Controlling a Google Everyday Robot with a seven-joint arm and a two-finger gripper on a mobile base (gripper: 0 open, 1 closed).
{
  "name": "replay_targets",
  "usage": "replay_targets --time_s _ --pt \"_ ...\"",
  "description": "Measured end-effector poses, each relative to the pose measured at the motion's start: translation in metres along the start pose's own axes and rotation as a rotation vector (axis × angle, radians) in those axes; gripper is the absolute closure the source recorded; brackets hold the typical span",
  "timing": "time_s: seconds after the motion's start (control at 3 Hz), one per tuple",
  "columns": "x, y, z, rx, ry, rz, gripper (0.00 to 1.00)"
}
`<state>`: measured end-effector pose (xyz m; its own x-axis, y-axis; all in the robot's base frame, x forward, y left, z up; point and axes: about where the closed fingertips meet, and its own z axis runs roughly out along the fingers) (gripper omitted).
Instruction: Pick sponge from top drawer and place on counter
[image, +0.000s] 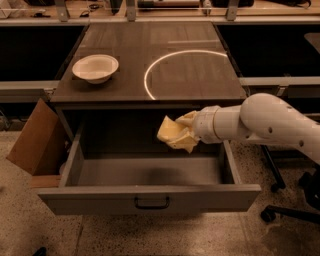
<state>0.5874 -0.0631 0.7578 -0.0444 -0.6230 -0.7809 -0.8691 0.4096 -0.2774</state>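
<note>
Camera view: my arm (270, 122) comes in from the 3 o'clock edge, the white forearm running roughly level toward 9 o'clock, w/ the wrist cuff just past the drawer's right wall. My gripper (187, 131) sits at the end of it, above the open top drawer (100, 197) and just under the counter's front edge. My fingers are closed on the sponge (171, 134); it's gripped between them, and I see the tan fingers on either side of it. The sponge is pale yellow and crumpled. It hangs off the 9 o'clock side of the gripper, clear of the drawer floor, w/ a dark shadow on the floor below it.

The drawer is pulled out toward 6 o'clock, w/ its dark handle (151, 202) centred on the front panel.

The counter (200, 75) is at 12 o'clock from the gripper, w/ a bright arc (148, 75) marked across its middle. A white bowl (95, 68) stands upright on the counter at approx 10 o'clock from the gripper, well apart from the arc's left side.

A brown cardboard box (35, 137) leans beside the drawer's left wall at 9 o'clock. A chair base (282, 210) w/ casters shows at 4 o'clock, on the speckled floor (165, 235).
</note>
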Motion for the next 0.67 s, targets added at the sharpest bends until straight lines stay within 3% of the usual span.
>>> replay_targets --time_s 0.33,0.67 --pt "-0.033 -0.024 -0.028 0.048 -0.029 -0.069 1.00" --pt "-0.062 -0.038 -0.042 0.051 -0.062 -0.139 1.00"
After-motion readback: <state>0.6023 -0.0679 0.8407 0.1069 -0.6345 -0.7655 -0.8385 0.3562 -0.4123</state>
